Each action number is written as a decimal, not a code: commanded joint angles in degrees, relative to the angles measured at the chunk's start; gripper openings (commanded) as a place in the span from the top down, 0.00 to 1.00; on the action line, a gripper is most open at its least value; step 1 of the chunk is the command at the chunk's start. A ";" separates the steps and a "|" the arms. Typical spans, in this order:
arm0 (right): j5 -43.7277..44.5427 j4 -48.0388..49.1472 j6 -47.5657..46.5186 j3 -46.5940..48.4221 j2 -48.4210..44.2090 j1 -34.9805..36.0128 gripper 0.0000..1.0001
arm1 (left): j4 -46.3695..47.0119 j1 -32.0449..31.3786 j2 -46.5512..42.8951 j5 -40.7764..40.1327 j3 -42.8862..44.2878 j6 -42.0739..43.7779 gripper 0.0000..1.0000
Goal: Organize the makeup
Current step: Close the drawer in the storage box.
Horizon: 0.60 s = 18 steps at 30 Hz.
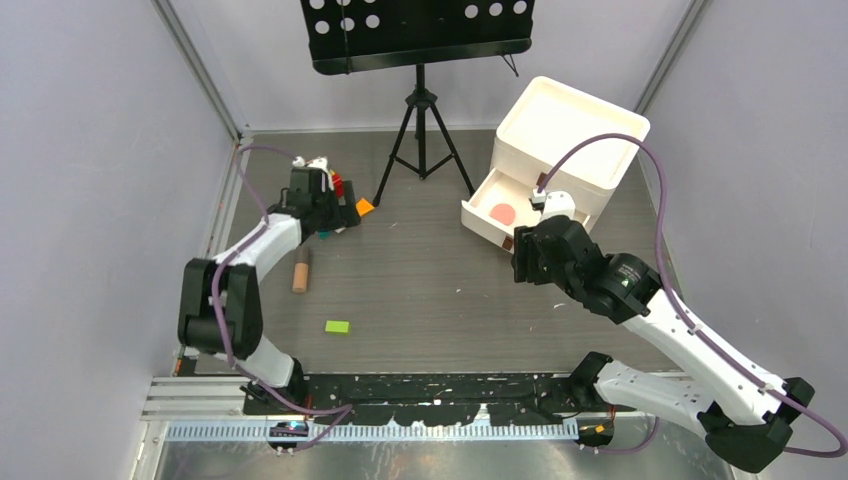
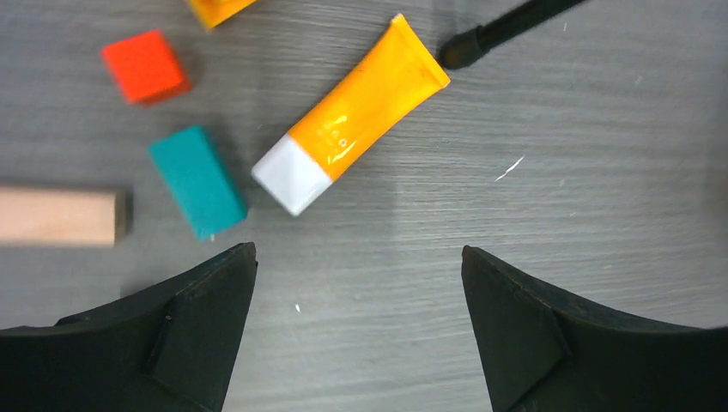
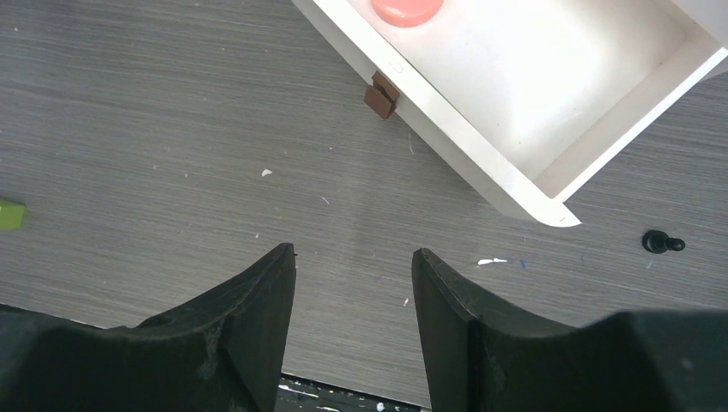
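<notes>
Left gripper hangs wide open over the table, nothing in it. Off its tips there's one tan tube at 9 o'clock, one teal block at 10, one red block at 11, and one orange tube with a white cap at 12, lying flat. One green block sits alone near the table's front edge. Right gripper is about half open, also empty. At its 1 o'clock is one white drawer box with one drawer pulled out and one pink round compact inside.
</notes>
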 commanded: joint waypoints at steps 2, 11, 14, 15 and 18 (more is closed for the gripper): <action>0.32 3.45 0.15 -1.08 -0.48 0.27 0.42 | -2.15 0.20 -10.62 -8.58 -4.23 -21.74 0.09; 0.24 5.38 0.58 -3.17 -0.03 0.36 0.42 | -18.77 0.20 -33.28 -24.14 -14.80 -26.17 0.06; 0.21 8.62 1.32 -5.74 -0.96 0.32 0.42 | -22.15 0.19 -41.13 -25.48 -16.54 -26.27 0.06; 0.25 9.65 1.58 -6.32 -1.15 0.32 0.42 | -23.47 0.18 -43.05 -25.52 -16.50 -26.30 0.06; 0.18 11.44 2.02 -6.45 -0.51 0.28 0.42 | -26.43 0.16 -46.95 -24.75 -15.57 -25.79 0.06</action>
